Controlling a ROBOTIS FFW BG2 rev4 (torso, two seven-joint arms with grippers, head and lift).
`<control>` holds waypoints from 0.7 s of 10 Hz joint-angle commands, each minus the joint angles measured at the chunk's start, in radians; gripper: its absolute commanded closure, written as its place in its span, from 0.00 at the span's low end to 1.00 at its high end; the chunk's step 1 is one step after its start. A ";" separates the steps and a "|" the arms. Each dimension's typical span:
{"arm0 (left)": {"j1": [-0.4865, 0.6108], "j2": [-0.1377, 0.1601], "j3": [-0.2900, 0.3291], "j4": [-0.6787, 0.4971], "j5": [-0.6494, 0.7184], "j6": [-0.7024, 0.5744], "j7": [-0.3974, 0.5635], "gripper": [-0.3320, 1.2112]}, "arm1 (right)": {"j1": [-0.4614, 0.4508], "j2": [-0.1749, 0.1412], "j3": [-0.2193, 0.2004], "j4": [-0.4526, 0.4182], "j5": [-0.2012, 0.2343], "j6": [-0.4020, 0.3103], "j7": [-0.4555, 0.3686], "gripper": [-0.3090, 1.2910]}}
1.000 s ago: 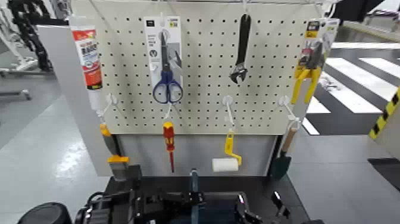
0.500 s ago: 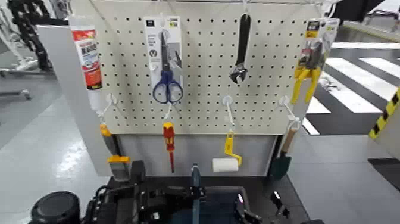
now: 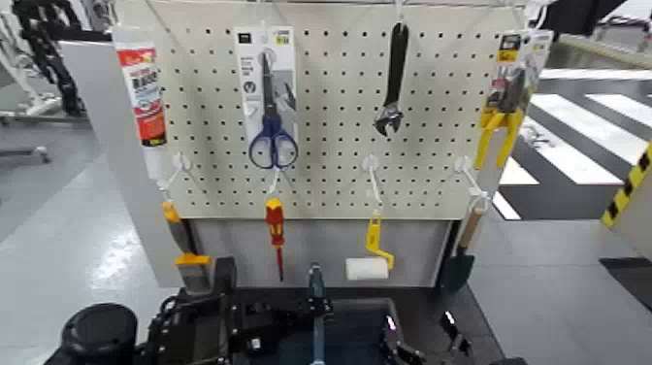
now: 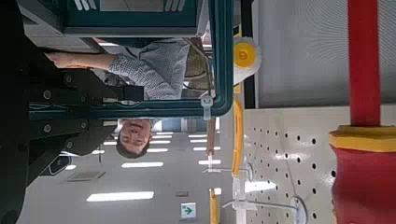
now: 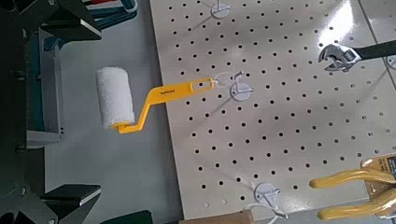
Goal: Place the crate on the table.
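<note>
I held the crate (image 3: 335, 330) low at the near edge of the scene, just in front of the pegboard (image 3: 330, 107), over the black counter (image 3: 427, 306). My left end effector (image 3: 209, 325) sat at its raised handle, my right end effector (image 3: 403, 349) at its right; whether either was clenched I could not tell.

None of the print is legible. The tube (image 3: 144, 92) at ten o'clock on the pegboard (image 3: 330, 146) carries red-and-white lettering, the scissors card (image 3: 266, 58) a pale header, and the pliers pack (image 3: 514, 53) at two o'clock a yellow label.
</note>
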 commanded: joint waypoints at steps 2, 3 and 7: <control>-0.027 0.003 -0.008 0.030 -0.029 -0.010 -0.023 0.99 | -0.002 -0.002 0.002 0.003 -0.002 -0.004 0.001 0.28; -0.027 0.003 -0.012 0.039 -0.030 -0.019 -0.032 0.89 | -0.002 -0.002 0.002 0.003 -0.003 -0.006 -0.001 0.28; -0.028 0.002 -0.043 0.065 -0.033 -0.062 -0.077 0.31 | -0.005 -0.003 0.002 0.008 -0.006 -0.009 -0.001 0.28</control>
